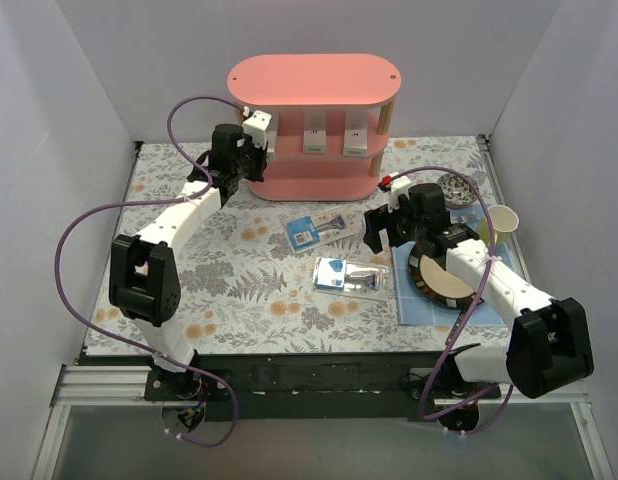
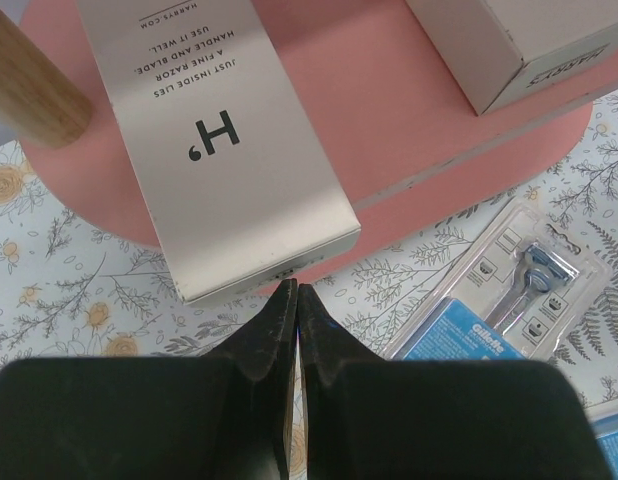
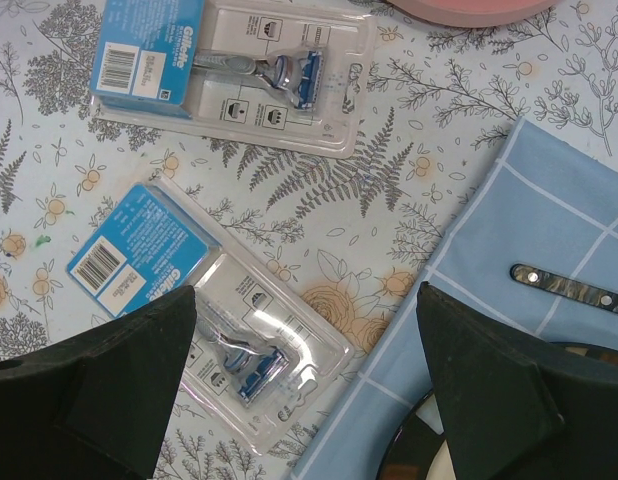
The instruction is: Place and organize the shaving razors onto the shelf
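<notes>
The pink shelf point(image 1: 314, 76) stands at the back. Three white Harry's boxes lie on its middle tier: left point(image 1: 258, 129), middle point(image 1: 316, 136), right point(image 1: 355, 136). My left gripper point(image 1: 251, 160) is shut and empty. In the left wrist view its tips point(image 2: 294, 290) sit just off the near end of the left box point(image 2: 224, 150), which overhangs the shelf's edge point(image 2: 389, 110). Two blister packs lie on the table: far point(image 1: 317, 229) and near point(image 1: 351, 275). My right gripper point(image 1: 381, 228) is open above the near pack point(image 3: 199, 300), by the far one point(image 3: 234, 65).
A blue cloth point(image 1: 429, 300) at the right holds a dark-rimmed plate point(image 1: 444, 278) and a knife point(image 3: 569, 288). A paper cup point(image 1: 501, 222) and a patterned bowl point(image 1: 456, 187) stand behind it. A wooden shelf post point(image 2: 29, 80) is left of the box.
</notes>
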